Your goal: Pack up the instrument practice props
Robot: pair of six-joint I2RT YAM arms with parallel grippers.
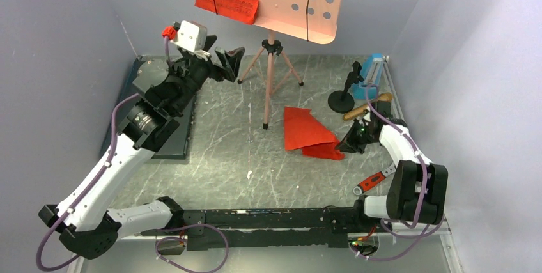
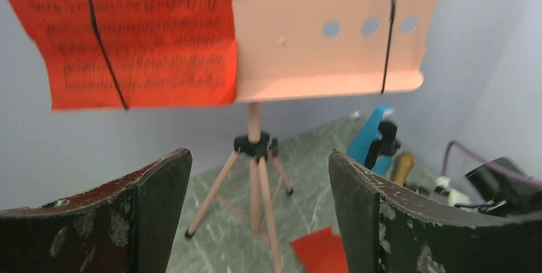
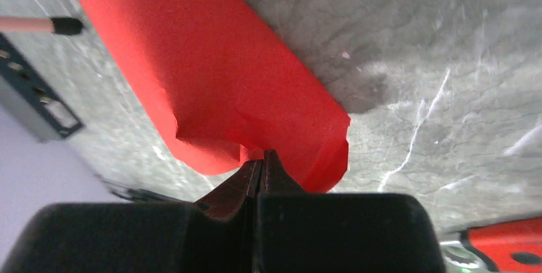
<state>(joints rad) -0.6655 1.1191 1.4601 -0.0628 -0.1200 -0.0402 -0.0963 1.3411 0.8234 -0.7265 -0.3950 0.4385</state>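
**Right fingers closed on the loose pages, left fingers spread before the stand**

Only the top view takes in the whole table [image 1: 255, 158]. The pink music stand [image 1: 271, 75] has its tripod near the middle of the far edge. The blue metronome [image 1: 372, 71] sits in the far right corner. The gold microphone [image 1: 367, 108] lies just beside its black round-base stand [image 1: 340, 100], close to the right edge. The loose red pages [image 1: 310, 133] lie folded over to the right of centre. A red-handled wrench [image 1: 371, 181] rests toward the near right corner, and a flat dark case [image 1: 172, 139] lies along the left edge, partly under the left arm.

In that view the right gripper [image 1: 350, 144] sits low at the right end of the pages, but its grip cannot be read there. The right wrist camera shows it: the right gripper [image 3: 262, 158] has its jaws pressed together on the folded near edge of the loose red pages [image 3: 211, 75]. The rest of the paper spreads away from the tips across the tabletop.

The left wrist camera shows the left gripper [image 2: 259, 158] raised, with its fingers [image 2: 147, 222] spread wide and holding nothing. The tripod of the music stand [image 2: 326, 30] is framed in the gap but lies well beyond the tips. A clipped red sheet [image 2: 140, 36] hangs on the left side of the perforated desk under a black retaining wire. The top view places the left gripper [image 1: 229, 61] to the left of the tripod, near the far edge.
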